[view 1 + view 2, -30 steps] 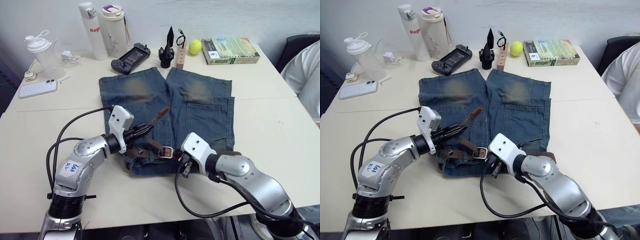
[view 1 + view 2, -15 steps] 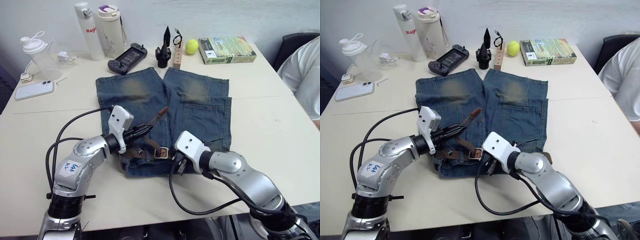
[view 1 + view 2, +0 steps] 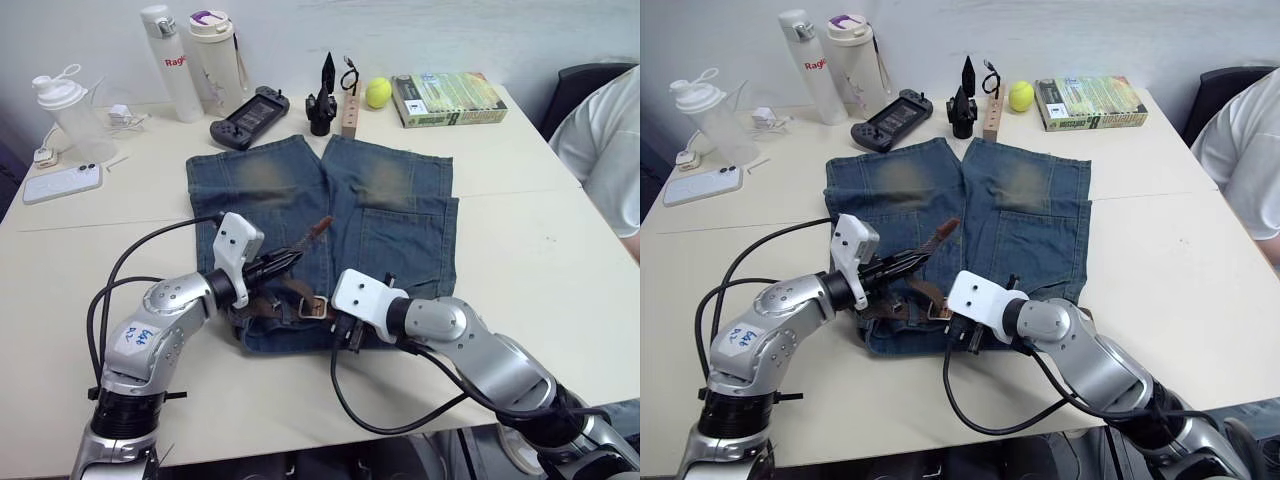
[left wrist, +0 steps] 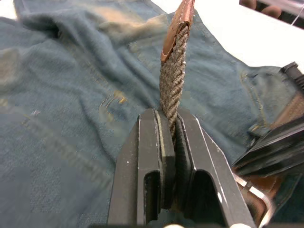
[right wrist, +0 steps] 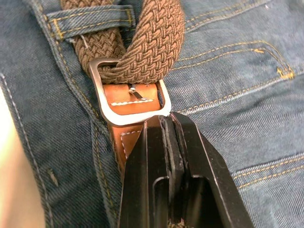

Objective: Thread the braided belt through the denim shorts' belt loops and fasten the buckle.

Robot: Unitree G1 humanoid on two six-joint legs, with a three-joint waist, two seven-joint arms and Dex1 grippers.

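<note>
Already the left gripper (image 4: 172,124) clenched the brown braided belt (image 4: 173,80), drawn through its silver rectangular buckle (image 5: 127,91); the right gripper (image 5: 167,124), fingers closed, should brace the frame so the prong seats.

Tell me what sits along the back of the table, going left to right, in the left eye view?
Clear shaker bottle → white bottle → purple-lidded tumbler → black game controller → yellow ball → book.

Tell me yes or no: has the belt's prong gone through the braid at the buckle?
No: in the right wrist view the prong lies flat on the tan leather inside the buckle, under the braided belt passing through the frame.
</note>
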